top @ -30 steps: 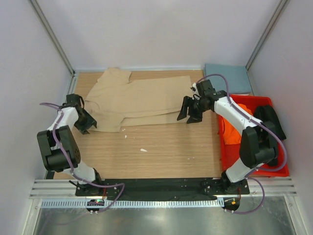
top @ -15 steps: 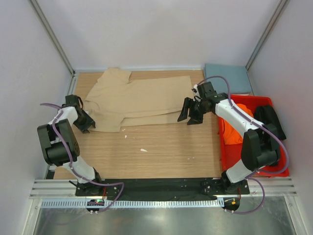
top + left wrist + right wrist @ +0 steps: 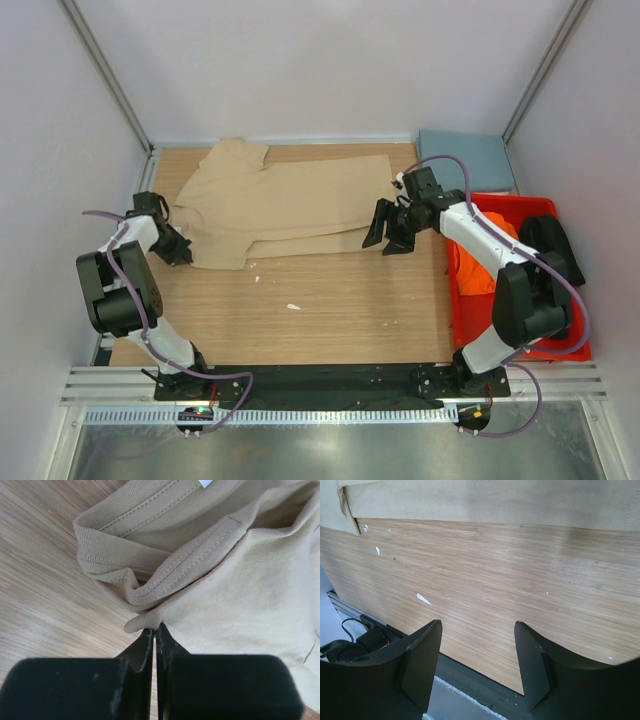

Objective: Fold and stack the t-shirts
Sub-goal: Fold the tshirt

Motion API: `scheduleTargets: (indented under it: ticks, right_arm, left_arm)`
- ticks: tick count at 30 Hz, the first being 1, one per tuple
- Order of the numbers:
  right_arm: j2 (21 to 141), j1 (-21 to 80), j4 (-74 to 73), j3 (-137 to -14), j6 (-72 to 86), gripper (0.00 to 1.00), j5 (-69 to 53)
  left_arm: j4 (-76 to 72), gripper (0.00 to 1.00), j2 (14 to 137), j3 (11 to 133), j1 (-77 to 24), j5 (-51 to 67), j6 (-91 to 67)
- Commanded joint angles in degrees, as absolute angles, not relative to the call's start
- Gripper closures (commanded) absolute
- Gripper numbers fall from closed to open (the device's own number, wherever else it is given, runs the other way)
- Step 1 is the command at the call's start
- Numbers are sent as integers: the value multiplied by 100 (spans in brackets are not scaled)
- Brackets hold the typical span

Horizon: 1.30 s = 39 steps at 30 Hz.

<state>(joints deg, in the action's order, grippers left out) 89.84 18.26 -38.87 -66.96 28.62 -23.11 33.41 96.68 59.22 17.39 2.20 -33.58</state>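
Note:
The tan t-shirt (image 3: pixel 290 200) lies spread flat across the back of the table. My left gripper (image 3: pixel 180 250) is at its near-left edge. In the left wrist view the jaws (image 3: pixel 154 630) are shut, and a bunched fold of the shirt's collar (image 3: pixel 150 605) is pinched at their tips. My right gripper (image 3: pixel 390 235) hovers open just off the shirt's near-right corner. Only bare wood shows between its fingers (image 3: pixel 477 625), and the shirt's edge (image 3: pixel 495 500) runs beyond them. An orange t-shirt (image 3: pixel 470 265) and a black one (image 3: pixel 555 245) lie in the bin. A blue-grey one (image 3: pixel 465 158) lies folded at the back right.
The red plastic bin (image 3: pixel 520 345) stands along the table's right edge, beside the right arm. Small white scraps (image 3: pixel 293 306) dot the wood in front of the shirt. Walls close in the left, back and right sides.
My left gripper has gone from open to shut at the tan t-shirt's near-left edge. The right gripper has barely moved and stays open.

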Motion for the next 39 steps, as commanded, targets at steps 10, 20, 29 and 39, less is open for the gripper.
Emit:
scheduleTargets:
  ticks: [10,20,29,39]
  right_arm:
    - [9167,1837,-3858,-6987,2690,33,-2400]
    - [9684,1846,-3955,-7338,2874,32,-2303]
    - [10599,1793,-3263,-7971,3146,31,-2303]
    - [11548,1556,-3085,-8956,3981,37,-1705]
  left_arm:
    - [3762,100,9570,7180,1749,887,-3770]
    - [2173,100,11326,8770,1450,2337,-4421]
    - [1785,89,12348,9747,993,2339,-4166]
    - [1828,53,12068,9748,1055,1337,-4306]
